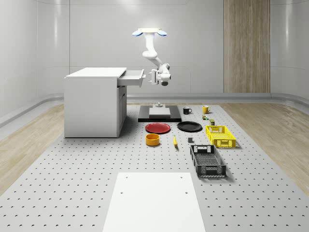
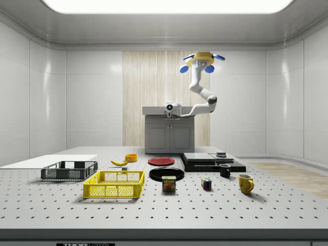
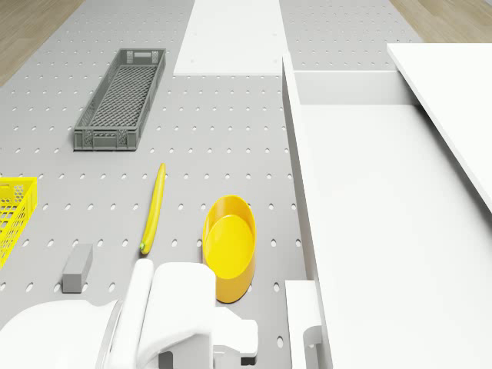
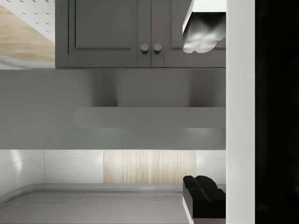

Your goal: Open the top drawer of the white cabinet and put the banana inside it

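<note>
Nearest the whole-scene camera lies a white board (image 1: 154,200), with a grey crate (image 1: 207,161) and yellow basket (image 1: 220,136) beyond it on the perforated table (image 1: 72,183). Between an orange bowl (image 1: 153,139) and a small grey block (image 1: 190,140) rests the banana (image 1: 175,141), well apart from the white cabinet (image 1: 94,104). Its top drawer (image 1: 131,79) stands pulled out; the gripper (image 1: 149,78) sits at the drawer front, whether spread or pinching I cannot tell. The drone (image 1: 150,33) hovers above a black platform (image 1: 159,115).
</note>
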Robot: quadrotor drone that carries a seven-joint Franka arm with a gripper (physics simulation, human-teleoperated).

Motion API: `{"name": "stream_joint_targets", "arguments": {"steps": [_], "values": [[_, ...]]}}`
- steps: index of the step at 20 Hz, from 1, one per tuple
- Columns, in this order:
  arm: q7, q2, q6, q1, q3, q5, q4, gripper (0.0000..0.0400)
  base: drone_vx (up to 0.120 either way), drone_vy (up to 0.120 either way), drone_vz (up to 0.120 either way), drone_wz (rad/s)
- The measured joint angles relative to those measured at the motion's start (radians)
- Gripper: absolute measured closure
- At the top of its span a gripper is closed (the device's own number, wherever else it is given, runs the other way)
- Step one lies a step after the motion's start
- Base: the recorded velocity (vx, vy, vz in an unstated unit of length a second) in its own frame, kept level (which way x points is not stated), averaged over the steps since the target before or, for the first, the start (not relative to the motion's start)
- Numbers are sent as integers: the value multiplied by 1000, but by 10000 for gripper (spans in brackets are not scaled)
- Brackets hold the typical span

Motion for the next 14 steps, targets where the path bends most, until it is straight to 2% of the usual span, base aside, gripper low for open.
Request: {"name": "stream_joint_targets", "arguments": {"steps": [13,14], "values": [[27,-43,31,37,-14,-37,-1,0,120,120,0,0],[26,-63,34,46,-31,-10,-8,0,120,120,0,0]]}}
